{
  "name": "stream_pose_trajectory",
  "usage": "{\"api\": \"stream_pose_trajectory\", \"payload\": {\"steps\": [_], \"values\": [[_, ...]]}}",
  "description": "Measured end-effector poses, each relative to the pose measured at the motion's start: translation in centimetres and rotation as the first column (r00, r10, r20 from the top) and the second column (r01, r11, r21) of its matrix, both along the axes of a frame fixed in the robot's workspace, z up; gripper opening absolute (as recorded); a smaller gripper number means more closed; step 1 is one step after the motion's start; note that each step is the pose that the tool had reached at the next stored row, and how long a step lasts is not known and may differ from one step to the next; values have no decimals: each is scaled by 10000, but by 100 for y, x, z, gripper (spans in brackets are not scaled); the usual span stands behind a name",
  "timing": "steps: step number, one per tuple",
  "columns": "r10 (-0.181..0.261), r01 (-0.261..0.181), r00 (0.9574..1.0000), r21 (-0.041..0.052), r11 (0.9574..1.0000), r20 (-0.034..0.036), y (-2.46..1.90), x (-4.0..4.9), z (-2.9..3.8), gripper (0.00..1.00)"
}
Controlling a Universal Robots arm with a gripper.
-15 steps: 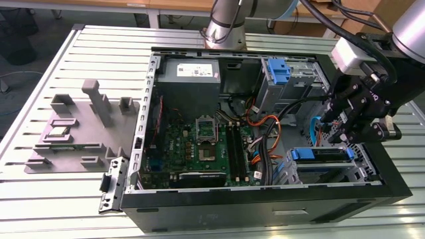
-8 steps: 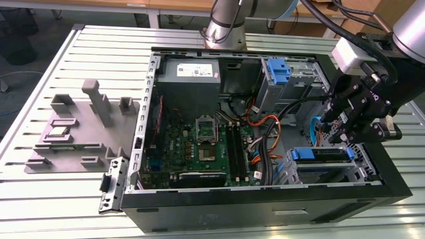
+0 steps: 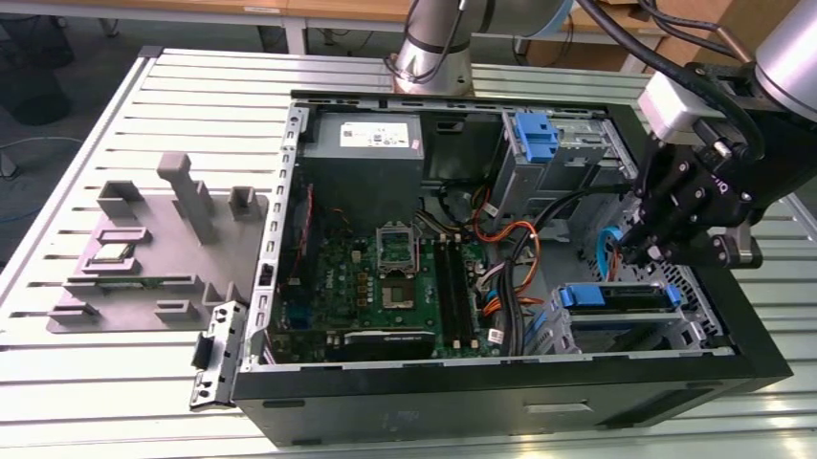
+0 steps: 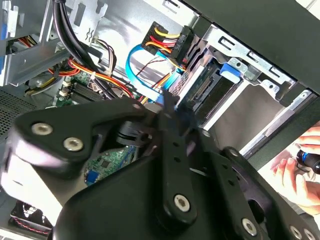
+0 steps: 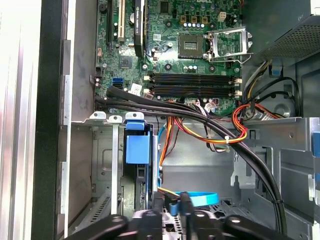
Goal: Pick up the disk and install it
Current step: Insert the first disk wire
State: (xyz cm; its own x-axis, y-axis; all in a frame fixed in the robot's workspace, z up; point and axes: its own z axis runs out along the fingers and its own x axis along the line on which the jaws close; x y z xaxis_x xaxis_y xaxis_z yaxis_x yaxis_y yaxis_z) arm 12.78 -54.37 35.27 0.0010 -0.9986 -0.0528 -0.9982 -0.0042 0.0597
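Black, edged with blue rails, the disk [image 3: 617,308] sat seated in the lower drive bay of the open computer case [image 3: 511,397], toward the exterior view's right, and the case lay on the slatted table [image 3: 77,382]. The gripper [image 3: 645,256] hung just above that bay, close to the disk but not touching it. In the first wrist view the gripper [image 5: 171,197] showed its fingers [image 5: 158,205] a narrow gap apart, beside the disk [image 5: 137,150]. A blue cable [image 5: 202,199] ran just past them. The green motherboard [image 3: 396,277] lay alongside, and a person's hand [image 4: 300,170] was outside the case in the second wrist view.
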Motion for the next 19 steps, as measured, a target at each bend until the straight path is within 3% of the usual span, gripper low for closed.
{"api": "stream_pose_trajectory", "payload": {"steps": [2,13,19], "values": [[0,0,10000,1,10000,0,0,0,0,17],[0,0,10000,3,10000,0,-3,1,0,16],[1,-1,10000,4,10000,0,-75,1,-1,16]]}}
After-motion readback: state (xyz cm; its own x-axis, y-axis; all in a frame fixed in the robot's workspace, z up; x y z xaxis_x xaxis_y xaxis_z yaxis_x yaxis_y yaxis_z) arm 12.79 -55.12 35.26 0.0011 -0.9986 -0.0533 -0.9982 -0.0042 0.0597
